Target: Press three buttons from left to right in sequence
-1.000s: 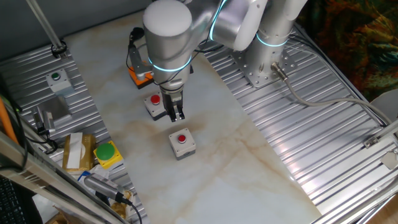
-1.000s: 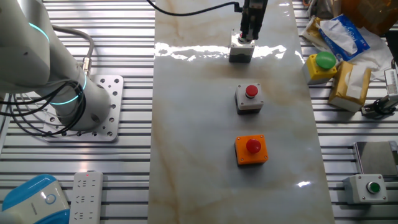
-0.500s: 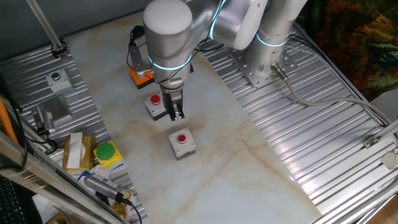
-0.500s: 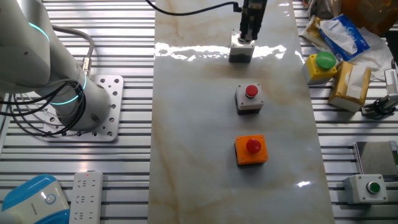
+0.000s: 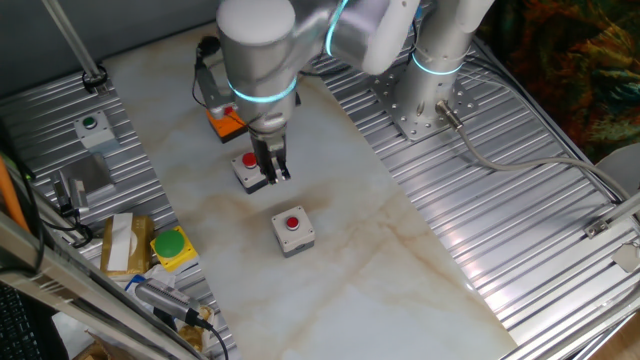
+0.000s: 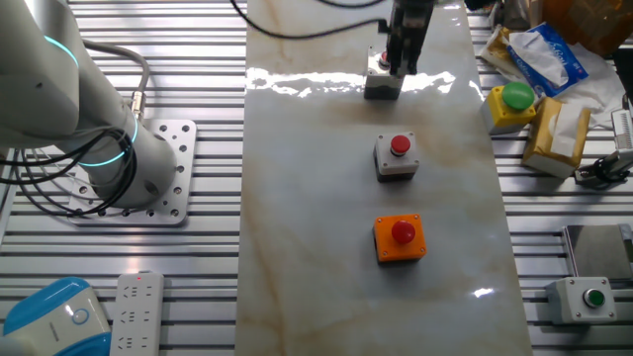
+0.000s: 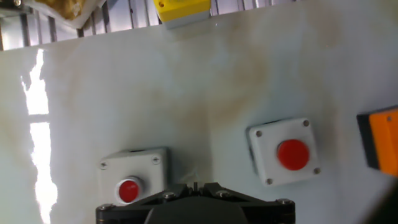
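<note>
Three red-capped buttons stand in a row on the marble table point(image 5: 380, 260). The orange box point(image 5: 226, 124) is partly hidden behind my arm. The middle grey box point(image 5: 247, 168) shows partly and the end grey box point(image 5: 293, 229) fully. My gripper point(image 5: 275, 177) hangs above the table just right of the middle box, touching no button. In the other fixed view the gripper point(image 6: 400, 69) overlaps the end box point(image 6: 382, 85), with the middle box point(image 6: 398, 155) and orange box point(image 6: 400, 238) in front. The hand view shows the fingertips together point(image 7: 196, 185) between both grey boxes point(image 7: 132, 177) point(image 7: 285, 152).
A green button on a yellow box point(image 5: 172, 246) point(image 6: 514, 101) stands beside the marble, with bags and cartons point(image 6: 549, 54) near it. A grey box with a small green button point(image 5: 92, 128) point(image 6: 588, 297) sits on the ribbed metal. The arm base point(image 5: 425, 110) is at the back.
My gripper has moved away from the end grey box, back towards the middle grey box. The buttons have not moved.
</note>
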You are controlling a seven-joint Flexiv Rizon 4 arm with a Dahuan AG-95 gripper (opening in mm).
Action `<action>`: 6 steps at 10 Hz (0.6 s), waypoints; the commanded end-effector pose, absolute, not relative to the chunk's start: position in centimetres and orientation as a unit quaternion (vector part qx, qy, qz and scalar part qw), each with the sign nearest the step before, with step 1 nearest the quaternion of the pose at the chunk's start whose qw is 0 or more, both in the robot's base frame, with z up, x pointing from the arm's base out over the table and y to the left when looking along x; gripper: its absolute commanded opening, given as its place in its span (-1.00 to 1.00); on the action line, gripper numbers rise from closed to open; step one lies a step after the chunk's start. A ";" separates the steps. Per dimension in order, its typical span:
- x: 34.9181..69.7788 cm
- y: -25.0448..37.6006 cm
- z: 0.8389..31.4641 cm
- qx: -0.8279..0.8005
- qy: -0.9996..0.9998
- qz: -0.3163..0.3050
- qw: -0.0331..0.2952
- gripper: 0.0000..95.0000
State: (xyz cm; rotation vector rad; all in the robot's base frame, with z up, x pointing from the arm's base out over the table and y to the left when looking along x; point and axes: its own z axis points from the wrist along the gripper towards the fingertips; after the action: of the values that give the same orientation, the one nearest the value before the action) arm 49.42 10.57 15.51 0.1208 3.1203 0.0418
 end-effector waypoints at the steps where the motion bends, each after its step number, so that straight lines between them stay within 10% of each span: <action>1: 49.5 10.6 15.5 0.010 1.000 0.012 0.009 -1.00; 6: 49.5 10.6 15.5 -0.033 0.999 0.030 0.007 -1.00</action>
State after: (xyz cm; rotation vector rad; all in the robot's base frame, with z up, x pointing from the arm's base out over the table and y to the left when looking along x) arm 49.41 10.46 15.59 -0.0964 3.1204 0.0899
